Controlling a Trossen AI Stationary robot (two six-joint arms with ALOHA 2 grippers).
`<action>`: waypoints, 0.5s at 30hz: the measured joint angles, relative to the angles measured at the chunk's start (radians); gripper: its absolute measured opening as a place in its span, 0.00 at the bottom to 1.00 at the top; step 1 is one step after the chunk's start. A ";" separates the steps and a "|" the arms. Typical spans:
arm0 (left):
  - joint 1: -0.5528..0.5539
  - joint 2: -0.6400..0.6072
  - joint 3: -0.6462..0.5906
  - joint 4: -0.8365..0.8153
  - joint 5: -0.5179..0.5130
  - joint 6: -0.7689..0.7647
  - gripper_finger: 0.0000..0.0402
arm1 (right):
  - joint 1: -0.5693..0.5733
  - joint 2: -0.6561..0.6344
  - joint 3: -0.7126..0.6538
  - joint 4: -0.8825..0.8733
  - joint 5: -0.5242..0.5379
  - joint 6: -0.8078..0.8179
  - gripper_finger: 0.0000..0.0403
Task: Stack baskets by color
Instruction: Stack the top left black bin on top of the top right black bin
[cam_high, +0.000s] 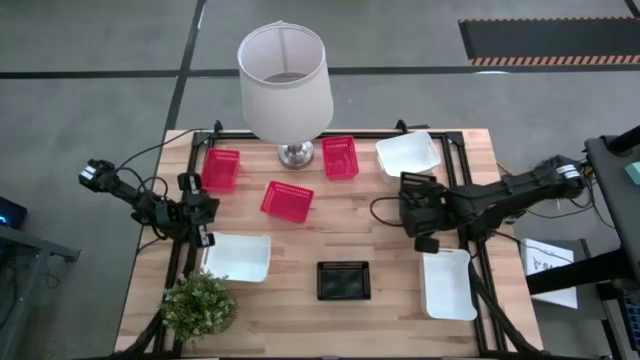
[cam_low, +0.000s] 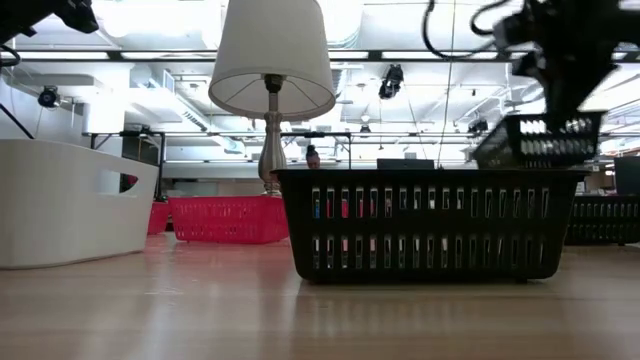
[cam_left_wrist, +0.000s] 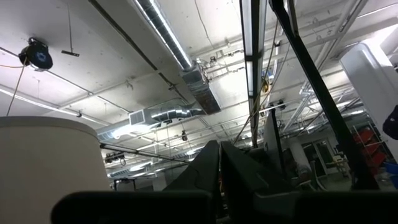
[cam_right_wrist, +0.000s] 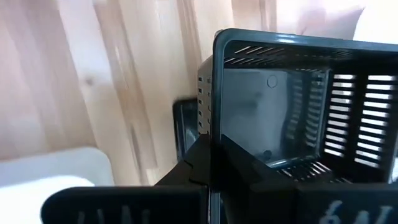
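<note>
My right gripper (cam_right_wrist: 211, 158) is shut on a black lattice basket (cam_right_wrist: 292, 99) and holds it in the air over the table's right part (cam_high: 420, 210). In the low view this basket (cam_low: 535, 140) hangs tilted at the upper right. Another black basket (cam_high: 343, 280) stands on its bottom near the front middle. Three red baskets (cam_high: 221, 170) (cam_high: 340, 157) (cam_high: 287, 200) stand toward the back. Three white baskets (cam_high: 408, 153) (cam_high: 238, 257) (cam_high: 447, 283) lie around them. My left gripper (cam_left_wrist: 219, 168) is shut on nothing, at the table's left edge (cam_high: 203, 222), and points up toward the ceiling. My right gripper holds the black basket by one side wall at its rim (cam_right_wrist: 214, 124), one finger inside the basket and one outside. The fingers come from above, slanting down. The basket is lifted clear of the table and hangs tilted below the fingers.
A lamp with a white shade (cam_high: 285, 80) stands at the back middle on a metal foot (cam_high: 295, 153). A small green potted plant (cam_high: 199, 305) stands at the front left corner. Bare wood (cam_high: 370, 215) lies between the red baskets and the black basket on the table.
</note>
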 joint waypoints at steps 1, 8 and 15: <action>0.000 0.000 0.000 0.000 0.000 0.000 0.00 | 0.000 -0.016 -0.023 0.002 -0.006 0.002 0.02; 0.000 0.000 0.000 0.008 0.000 0.000 0.00 | 0.000 -0.098 -0.125 0.011 -0.050 0.039 0.02; 0.000 -0.002 0.000 0.008 0.000 0.002 0.00 | 0.000 -0.111 -0.180 0.021 -0.042 0.036 0.02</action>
